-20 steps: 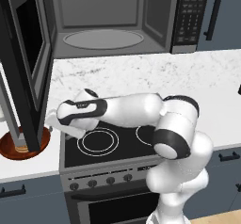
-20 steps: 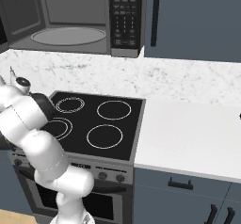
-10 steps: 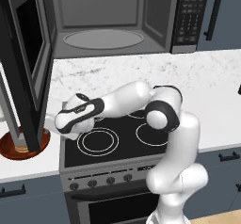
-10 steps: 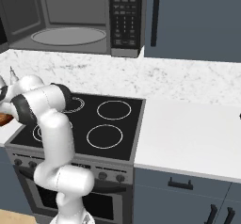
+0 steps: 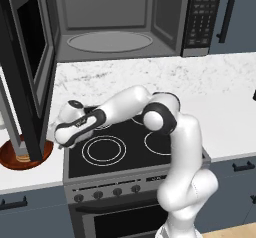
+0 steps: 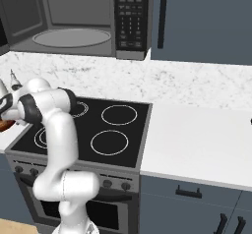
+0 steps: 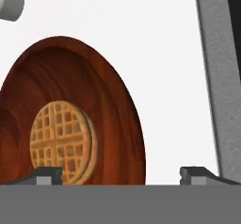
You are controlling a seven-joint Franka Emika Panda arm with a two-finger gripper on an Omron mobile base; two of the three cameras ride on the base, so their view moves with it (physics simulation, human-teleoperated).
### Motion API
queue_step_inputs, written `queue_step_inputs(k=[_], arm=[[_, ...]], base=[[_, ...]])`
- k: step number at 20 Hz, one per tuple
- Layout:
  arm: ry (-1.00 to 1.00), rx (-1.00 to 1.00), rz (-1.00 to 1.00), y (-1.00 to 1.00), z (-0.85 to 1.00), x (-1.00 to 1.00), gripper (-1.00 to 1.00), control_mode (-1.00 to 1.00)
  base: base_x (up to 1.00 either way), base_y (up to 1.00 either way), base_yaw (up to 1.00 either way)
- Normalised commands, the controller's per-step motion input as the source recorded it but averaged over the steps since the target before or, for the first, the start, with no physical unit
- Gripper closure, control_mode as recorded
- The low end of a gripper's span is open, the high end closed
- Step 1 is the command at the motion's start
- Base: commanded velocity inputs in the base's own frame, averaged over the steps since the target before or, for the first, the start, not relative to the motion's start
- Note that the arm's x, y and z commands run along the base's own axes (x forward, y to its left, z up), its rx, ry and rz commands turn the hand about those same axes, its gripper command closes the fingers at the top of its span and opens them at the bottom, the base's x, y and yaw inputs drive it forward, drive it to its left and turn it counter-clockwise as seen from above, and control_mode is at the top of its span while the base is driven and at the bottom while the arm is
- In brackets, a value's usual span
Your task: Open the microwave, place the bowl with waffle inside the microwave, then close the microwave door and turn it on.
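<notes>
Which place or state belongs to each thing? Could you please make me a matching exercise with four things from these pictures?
Things:
1. microwave door
2. waffle
3. turntable
4. bowl

Places or states:
A. lies inside the reddish-brown bowl
B. swung open to the left
C. sits on the white counter, left of the stove
D. lies bare on the floor of the grey cavity

Pairs: 1-B, 2-A, 3-D, 4-C

The tool is open, near the bowl and not yet holding it.
</notes>
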Motion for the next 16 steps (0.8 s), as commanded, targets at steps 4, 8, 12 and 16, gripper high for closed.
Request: queue_step_inputs(k=[4,8,12,16], arm=[[0.0,-0.05,0.0,0.0,-0.23,0.1,-1.0,-1.0],[0.0,-0.05,0.0,0.0,-0.29,0.0,-1.0,-1.0],[0.0,-0.05,0.0,0.0,-0.38,0.0,-1.0,-1.0],[0.0,-0.04,0.0,0.0,-0.31,0.0,-1.0,-1.0]], base=[[0.0,0.0,0.0],[0.0,0.0,0.0],[0.0,0.0,0.0],[0.0,0.0,0.0]])
